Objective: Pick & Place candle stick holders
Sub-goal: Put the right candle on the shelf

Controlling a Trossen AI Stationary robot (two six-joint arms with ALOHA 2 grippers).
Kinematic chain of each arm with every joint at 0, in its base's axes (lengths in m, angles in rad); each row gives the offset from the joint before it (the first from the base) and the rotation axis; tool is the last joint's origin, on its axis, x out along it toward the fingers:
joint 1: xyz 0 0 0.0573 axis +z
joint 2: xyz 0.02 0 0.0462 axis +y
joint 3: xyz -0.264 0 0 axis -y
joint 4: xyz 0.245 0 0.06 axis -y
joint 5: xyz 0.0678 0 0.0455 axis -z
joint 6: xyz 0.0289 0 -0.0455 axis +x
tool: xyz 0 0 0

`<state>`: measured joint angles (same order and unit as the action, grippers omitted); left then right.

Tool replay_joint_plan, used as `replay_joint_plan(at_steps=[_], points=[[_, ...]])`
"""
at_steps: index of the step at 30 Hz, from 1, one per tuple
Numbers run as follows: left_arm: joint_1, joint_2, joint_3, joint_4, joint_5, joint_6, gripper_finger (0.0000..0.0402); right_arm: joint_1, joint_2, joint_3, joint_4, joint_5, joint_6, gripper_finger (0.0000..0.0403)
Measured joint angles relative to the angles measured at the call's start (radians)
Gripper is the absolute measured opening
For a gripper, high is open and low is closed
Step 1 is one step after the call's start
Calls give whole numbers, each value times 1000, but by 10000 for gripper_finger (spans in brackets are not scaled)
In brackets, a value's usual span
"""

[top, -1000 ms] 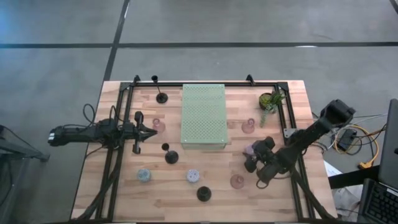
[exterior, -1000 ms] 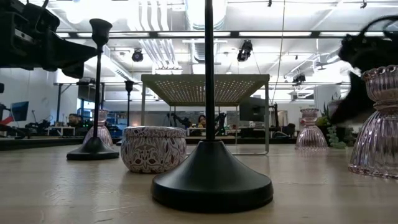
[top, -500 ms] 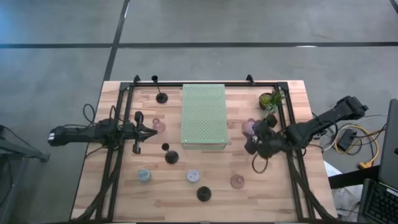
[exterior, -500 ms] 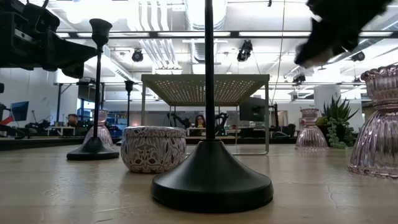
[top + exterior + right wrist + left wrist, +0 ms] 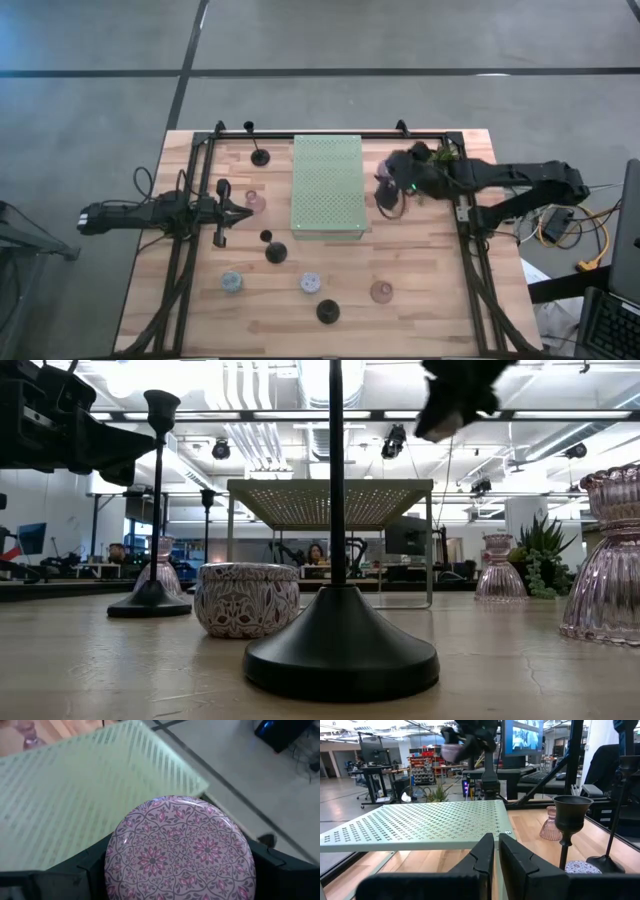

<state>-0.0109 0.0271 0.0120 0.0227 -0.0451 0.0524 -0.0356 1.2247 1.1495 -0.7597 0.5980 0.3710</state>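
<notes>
High view hides most of the right gripper (image 5: pixel 392 192) beside the mat (image 5: pixel 327 185). Its jaws pinch a lilac patterned holder (image 5: pixel 180 851) between them. The left gripper (image 5: pixel 496 851) waits, jaws pressed together.

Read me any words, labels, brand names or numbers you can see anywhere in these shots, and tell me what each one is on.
None can be read.
Pink floral tin held in the right gripper: pattern only, no lettering.
Green perforated mat: holes only, no print.
Monitor in the room behind: picture on screen, any text too blurred to read.
Left gripper: no markings visible.
</notes>
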Motion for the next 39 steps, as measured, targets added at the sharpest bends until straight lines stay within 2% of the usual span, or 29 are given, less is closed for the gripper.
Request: replay_joint_plan(at_steps=[8,14,21,28,39], points=[[0,0,0,0,0,0,32,-166,169,140,114,-186,-170,286],[0,0,0,0,0,0,32,-235,275,177,267,-266,-330,286],[0,0,0,0,0,0,32,-299,336,147,408,-357,-421,286],[0,0,0,0,0,0,32,-371,367,75,570,-441,-415,286],[0,0,0,0,0,0,32,-422,370,-70,728,-468,-395,286]])
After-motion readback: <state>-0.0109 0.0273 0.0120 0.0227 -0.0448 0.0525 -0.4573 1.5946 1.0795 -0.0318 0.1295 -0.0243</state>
